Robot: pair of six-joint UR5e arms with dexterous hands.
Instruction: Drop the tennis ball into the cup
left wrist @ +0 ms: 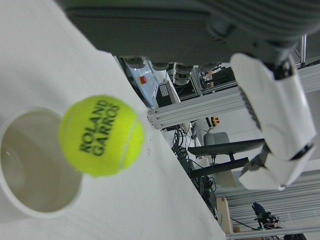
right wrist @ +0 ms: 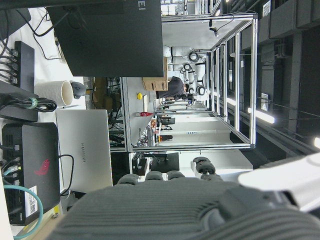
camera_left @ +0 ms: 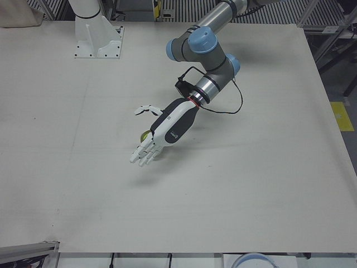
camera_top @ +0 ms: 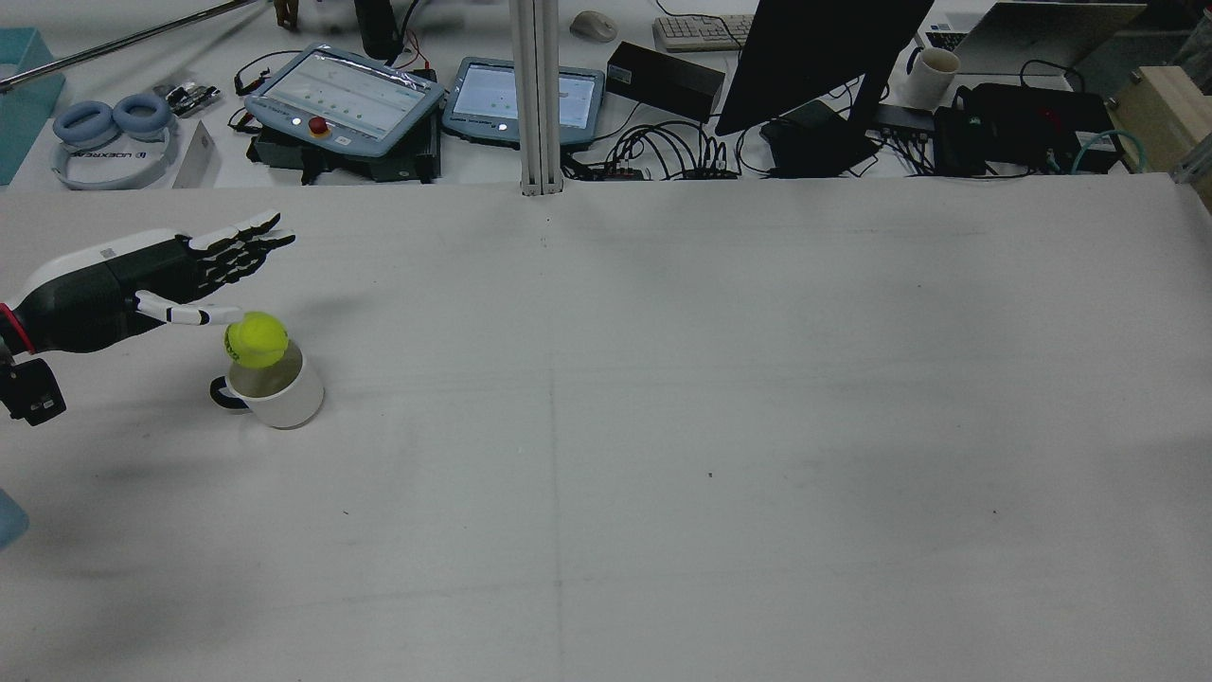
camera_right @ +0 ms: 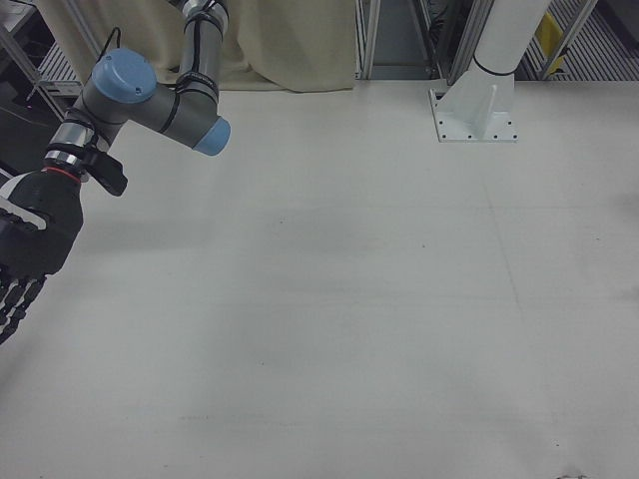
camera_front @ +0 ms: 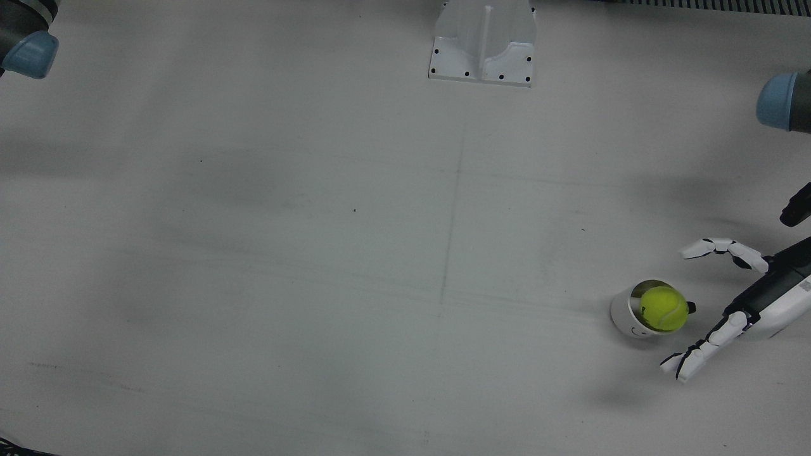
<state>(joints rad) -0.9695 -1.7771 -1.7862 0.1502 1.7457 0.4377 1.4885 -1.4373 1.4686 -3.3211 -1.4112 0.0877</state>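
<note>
A: Why is the left robot hand (camera_top: 142,279) parked beside the cup (camera_top: 276,393) rather than over it?

B: As I read it, it has let go. Its fingers (camera_front: 716,247) are spread wide, touching nothing, and the ball (camera_top: 257,339) sits at the cup's mouth, apart from the hand.

A: So is the ball inside?

B: Not clearly. In the rear view most of it shows above the rim; the left hand view has it across the opening's edge, and the bit of the cup's inside that shows looks empty. I can't tell whether it is falling or resting on the rim.

A: And the cup itself?

B: Upright on the tabletop (camera_top: 663,426), handle toward the hand.

A: The right robot hand (camera_right: 25,249)?

B: At the right-front view's edge, far from the cup, fingers out straight, holding nothing.
</note>
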